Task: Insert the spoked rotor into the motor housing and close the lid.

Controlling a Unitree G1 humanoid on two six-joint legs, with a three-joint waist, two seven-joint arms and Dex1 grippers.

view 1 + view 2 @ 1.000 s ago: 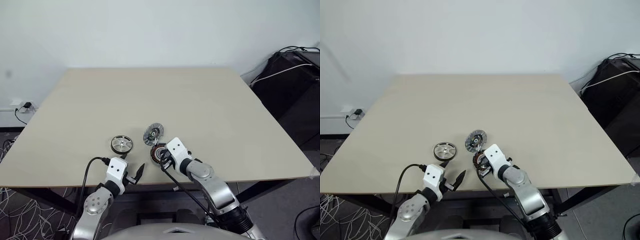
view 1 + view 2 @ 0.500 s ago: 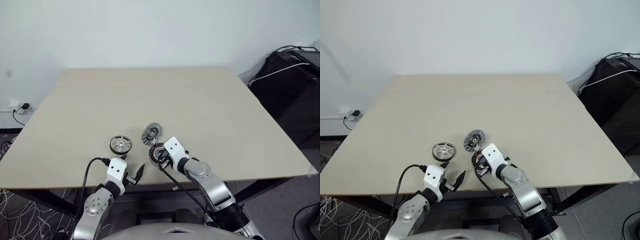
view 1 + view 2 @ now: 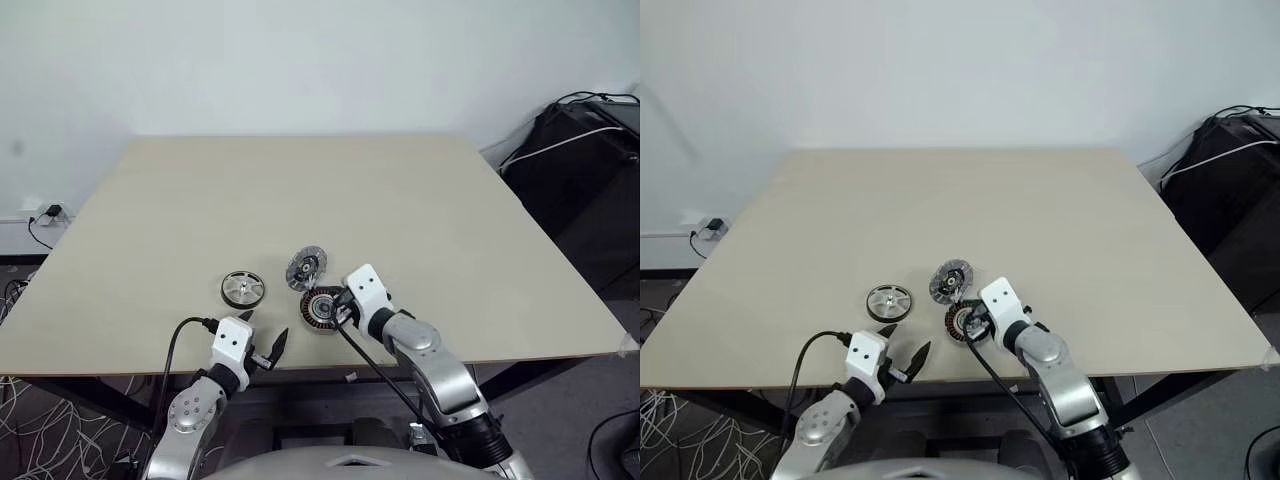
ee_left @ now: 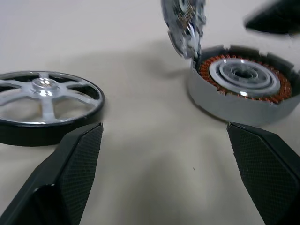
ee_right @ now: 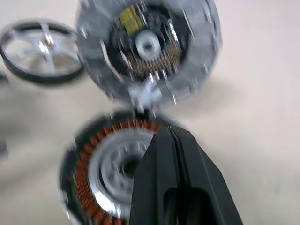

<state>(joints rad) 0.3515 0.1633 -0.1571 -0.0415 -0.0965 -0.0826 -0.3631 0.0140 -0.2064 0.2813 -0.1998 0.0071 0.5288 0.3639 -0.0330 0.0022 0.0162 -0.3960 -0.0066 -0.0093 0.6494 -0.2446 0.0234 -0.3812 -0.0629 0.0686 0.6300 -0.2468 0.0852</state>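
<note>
Step in hand: preparation; rotor not yet picked up, lid not yet fitted.
Spoked rotor [image 3: 243, 288]: flat on the counter [image 3: 300, 200], lower left of centre in the head views, untouched, well apart from the housing.
Motor housing [image 3: 322, 309]: on the counter, lower centre, open side up; copper windings and central hub exposed.
Lid [image 3: 306, 268]: propped on edge, tilted, its lower rim touching or just beside the housing's far rim.
Left gripper [image 3: 262, 337]: fingers spread wide, holding nothing; at the near counter edge, pointing between rotor and housing.
Right gripper [image 5: 171, 154]: fingers pressed together, holding nothing; tip over the housing's near right side.
Change: half a second ago the right hand covered most of the housing; it has since drawn toward the right of the frame, uncovering the windings. Rotor, lid and left gripper unchanged.
Meaning: housing now appears accessible; rotor insertion can probably follow. The leaning lid may tip.
</note>
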